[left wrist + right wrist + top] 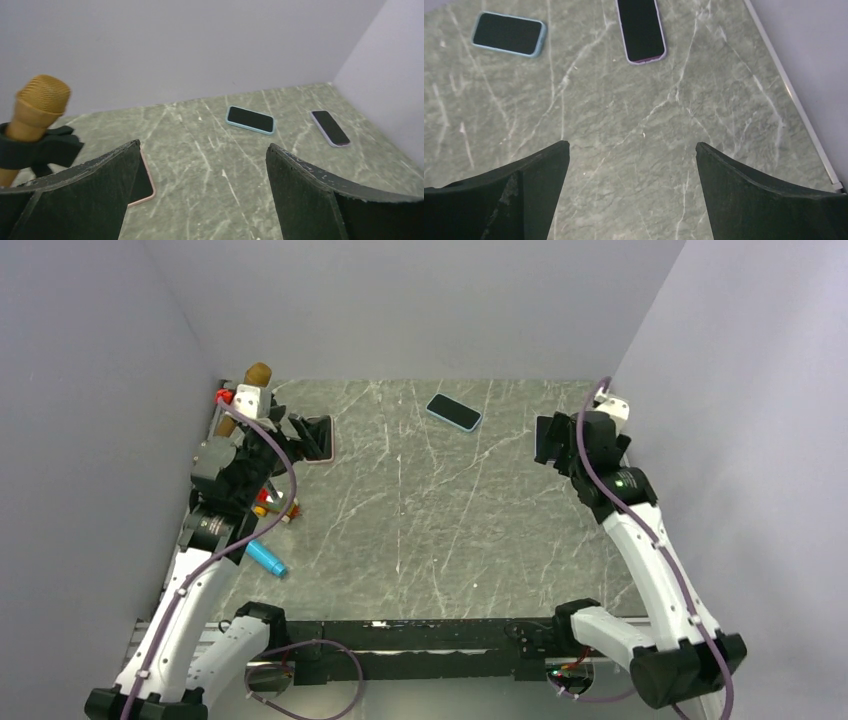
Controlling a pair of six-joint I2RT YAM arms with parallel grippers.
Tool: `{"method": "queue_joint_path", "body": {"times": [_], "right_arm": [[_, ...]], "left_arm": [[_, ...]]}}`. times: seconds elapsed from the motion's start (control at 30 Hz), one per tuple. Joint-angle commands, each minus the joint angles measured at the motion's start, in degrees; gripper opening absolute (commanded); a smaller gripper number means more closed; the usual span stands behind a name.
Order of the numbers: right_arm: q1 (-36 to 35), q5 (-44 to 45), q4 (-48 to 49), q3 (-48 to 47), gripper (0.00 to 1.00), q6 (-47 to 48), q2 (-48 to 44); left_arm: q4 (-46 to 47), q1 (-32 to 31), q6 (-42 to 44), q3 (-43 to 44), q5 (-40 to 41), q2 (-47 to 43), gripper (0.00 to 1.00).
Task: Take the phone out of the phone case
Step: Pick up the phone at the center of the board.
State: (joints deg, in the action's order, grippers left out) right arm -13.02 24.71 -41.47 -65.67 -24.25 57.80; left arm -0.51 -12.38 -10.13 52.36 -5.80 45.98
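I am holding my left gripper (pixel 203 146) and right gripper (pixel 632 144) wide apart, gripping nothing, above a green marbled table (pixel 430 530) that grey walls (pixel 420 300) are closing in. The blue-cased phone (pixel 454 412) is lying flat near the far edge, with bare tabletop stretching between both arms.

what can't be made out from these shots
- Pink-cased phone: left wrist view, mostly behind the left gripper finger.
- Purple-cased phone: right wrist view, far end cut by top edge; top view, hidden by right arm.
- Small orange items: top view, under left arm, too small.
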Motion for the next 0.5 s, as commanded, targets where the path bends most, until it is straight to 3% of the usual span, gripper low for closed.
{"method": "queue_joint_path", "body": {"times": [0.0, 0.23, 0.47], "right_arm": [[1.7, -0.5, 9.4, 1.8, 1.0, -1.4, 5.4], [8.1, -7.2, 17.4, -1.1, 1.0, 0.6, 24.1], [10.8, -11.9, 17.9, -14.1, 0.99, 8.5, 44.1]], "left_arm": [[5.2, -0.2, -4.6, -0.1, -8.4, 2.0, 0.99], [6.9, -0.9, -6.3, -0.1, -16.3, 5.3, 0.99], [8.3, -2.0, -6.4, -0.6, -19.1, 6.0, 0.99]]}}
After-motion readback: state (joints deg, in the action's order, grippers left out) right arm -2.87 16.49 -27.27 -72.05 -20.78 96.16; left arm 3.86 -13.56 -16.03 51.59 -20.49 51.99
